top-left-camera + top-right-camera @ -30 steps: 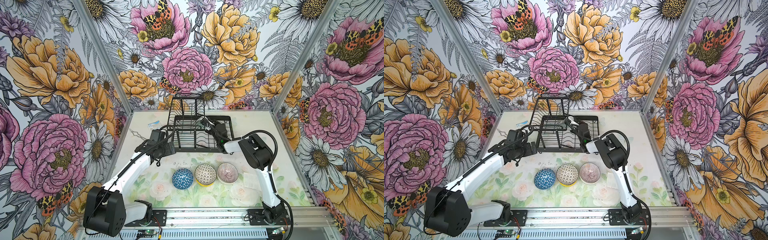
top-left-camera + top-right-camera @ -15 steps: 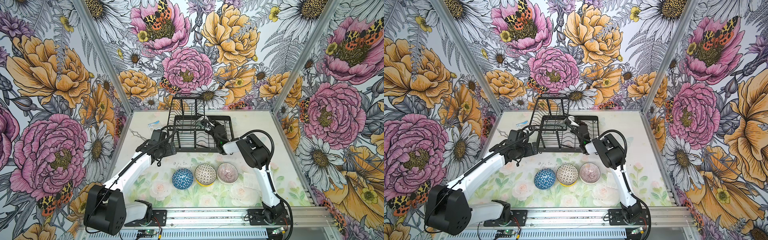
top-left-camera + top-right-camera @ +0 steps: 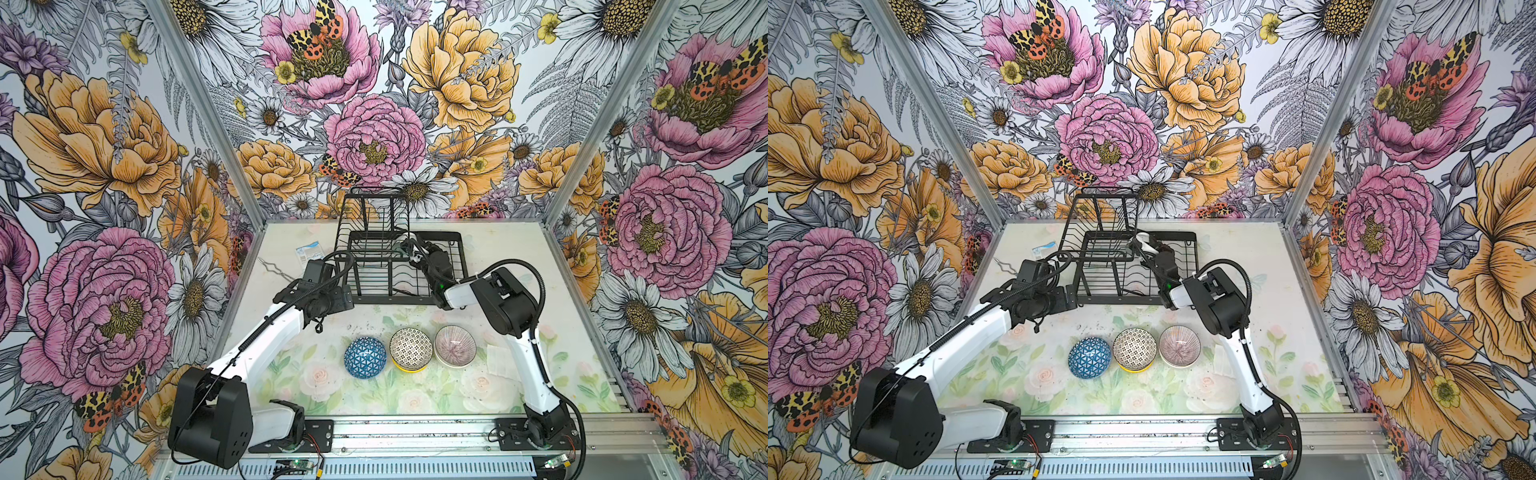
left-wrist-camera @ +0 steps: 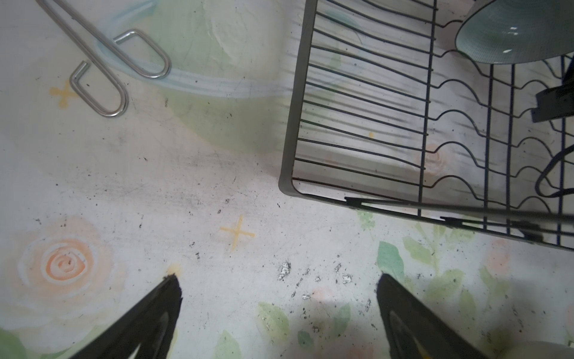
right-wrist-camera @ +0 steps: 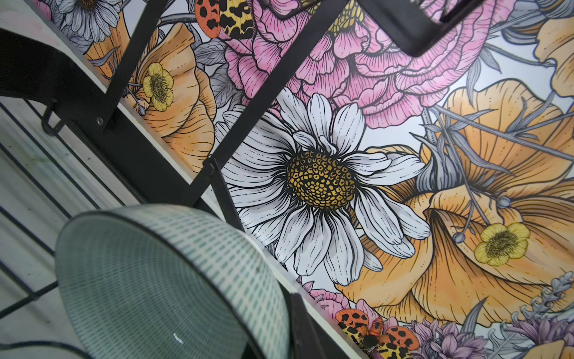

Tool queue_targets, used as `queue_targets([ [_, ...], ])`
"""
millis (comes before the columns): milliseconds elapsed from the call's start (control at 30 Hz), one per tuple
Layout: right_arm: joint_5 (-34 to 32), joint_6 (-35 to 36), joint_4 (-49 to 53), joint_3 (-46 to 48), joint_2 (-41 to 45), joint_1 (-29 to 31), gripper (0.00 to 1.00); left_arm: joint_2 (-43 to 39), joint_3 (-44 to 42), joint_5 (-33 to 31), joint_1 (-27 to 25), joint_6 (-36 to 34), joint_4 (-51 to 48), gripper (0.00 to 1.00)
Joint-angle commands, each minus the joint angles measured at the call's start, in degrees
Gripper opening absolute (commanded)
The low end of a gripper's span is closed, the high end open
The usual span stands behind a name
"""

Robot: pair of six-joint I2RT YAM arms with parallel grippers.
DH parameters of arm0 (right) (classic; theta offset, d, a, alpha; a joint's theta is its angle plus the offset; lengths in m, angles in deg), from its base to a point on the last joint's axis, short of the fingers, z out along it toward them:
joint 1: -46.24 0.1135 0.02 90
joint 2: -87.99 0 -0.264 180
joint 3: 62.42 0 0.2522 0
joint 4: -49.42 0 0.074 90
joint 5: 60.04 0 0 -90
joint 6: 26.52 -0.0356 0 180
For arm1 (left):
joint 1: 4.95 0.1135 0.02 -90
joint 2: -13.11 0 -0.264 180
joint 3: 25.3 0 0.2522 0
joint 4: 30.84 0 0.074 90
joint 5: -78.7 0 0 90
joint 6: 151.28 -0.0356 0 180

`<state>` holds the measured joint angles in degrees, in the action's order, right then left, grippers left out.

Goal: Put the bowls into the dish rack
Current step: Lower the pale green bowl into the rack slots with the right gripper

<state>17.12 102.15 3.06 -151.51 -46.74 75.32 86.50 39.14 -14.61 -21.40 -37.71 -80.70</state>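
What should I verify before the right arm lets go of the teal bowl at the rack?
1. Right arm's jaws shut on the teal bowl: ok.
2. Bowl is within the outline of the dish rack, tilted: ok.
3. Bowl rests in a slot: cannot tell.
4. Left arm's jaws open, empty, outside the rack: ok.
5. Blue bowl, black-and-white bowl nested in yellow bowl, and pink bowl loaded: not ok, they sit on the table.
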Motion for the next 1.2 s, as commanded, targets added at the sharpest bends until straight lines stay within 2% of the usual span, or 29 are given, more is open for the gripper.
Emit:
queue_targets([
  [0, 1.89, 0.85, -1.15, -1.33, -1.15, 1.50, 0.00, 0.53, 0.76, 0.94, -0.60, -0.54, 1.70, 0.99],
  [333, 3.30, 0.43, 0.26, -1.25, -1.32, 2.03, 0.00, 0.77, 0.48, 1.03, -0.83, -0.54, 1.89, 0.99],
  [600, 3.26, 0.06, 0.53, -1.08, -0.89, 2.03, 0.16, 1.06, 0.48, 1.21, -1.11, -0.39, 2.03, 0.99],
  [700, 2.89, -0.23, 0.53, -0.85, -0.25, 2.04, 0.24, 1.19, 0.56, 1.20, -1.28, -0.31, 2.03, 0.99],
  [900, 2.56, -1.17, -0.13, 0.14, 1.81, 2.01, 0.55, 1.07, 0.94, 1.12, -1.63, -0.27, 2.05, 0.99],
  [1033, 2.52, -1.83, -0.65, 1.76, 3.86, 1.94, 0.71, 0.33, 1.00, 0.97, -1.98, -0.06, 2.05, 0.99],
  [1167, 2.40, -2.77, -0.97, 4.36, 6.11, 1.86, 0.82, -0.51, 0.84, 0.72, -2.26, 0.01, 2.05, 0.99],
])
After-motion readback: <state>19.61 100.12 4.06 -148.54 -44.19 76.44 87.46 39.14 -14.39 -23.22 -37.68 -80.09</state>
